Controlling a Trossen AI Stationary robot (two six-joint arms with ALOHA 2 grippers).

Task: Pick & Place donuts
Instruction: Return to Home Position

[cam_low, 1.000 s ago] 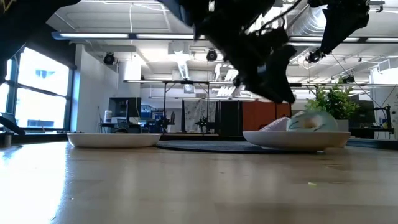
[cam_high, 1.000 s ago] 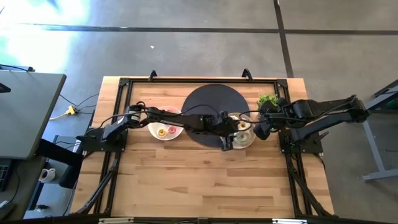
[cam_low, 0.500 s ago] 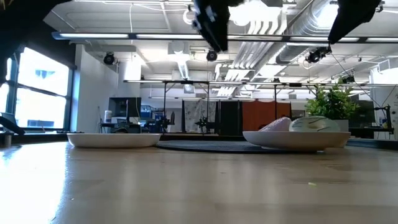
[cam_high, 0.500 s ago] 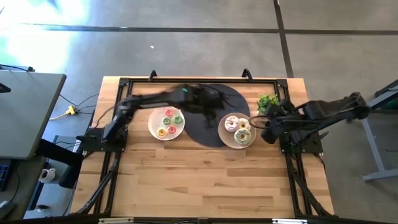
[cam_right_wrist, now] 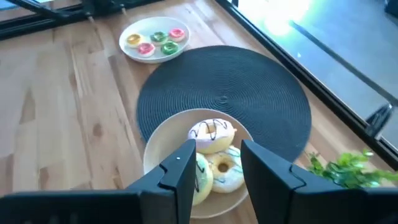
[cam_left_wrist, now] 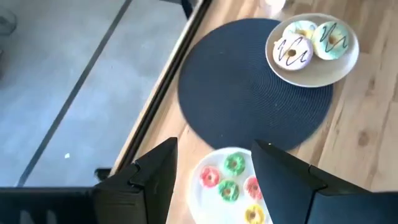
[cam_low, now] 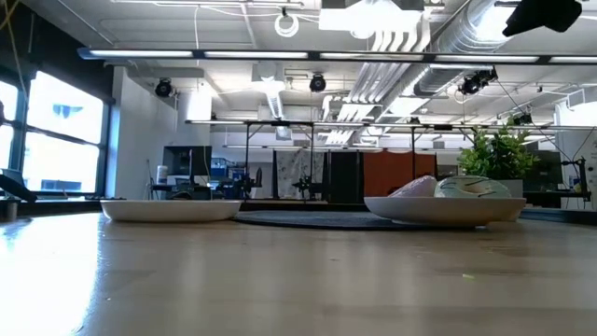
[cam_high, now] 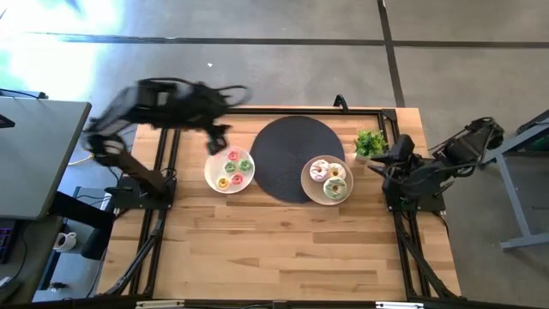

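Several tiny donuts (cam_left_wrist: 234,163) with green, pink and yellow icing lie on a small white plate (cam_high: 230,170) left of the black disc. Three larger donuts (cam_right_wrist: 211,134), iced white, mint and yellowish, lie on a beige plate (cam_high: 327,180) at the disc's right side. My left gripper (cam_left_wrist: 214,180) is open, high above the table's far left part, over the small plate's far edge (cam_high: 215,142). My right gripper (cam_right_wrist: 217,165) is open, held in the air just right of the beige plate (cam_high: 383,163). Neither gripper holds anything.
A big black woven disc (cam_high: 294,159) lies between the two plates, reaching under the beige one. A small green plant (cam_high: 371,141) stands at the table's far right. Black frame rails (cam_high: 274,110) run along the table's edges. Bare wood (cam_high: 274,240) spreads across the near half.
My left gripper has risen from above the beige plate and swung fast across the disc toward the table's far left corner. My right arm has drawn back toward the right edge. In the low view the mint donut on the beige plate lies flatter than before.
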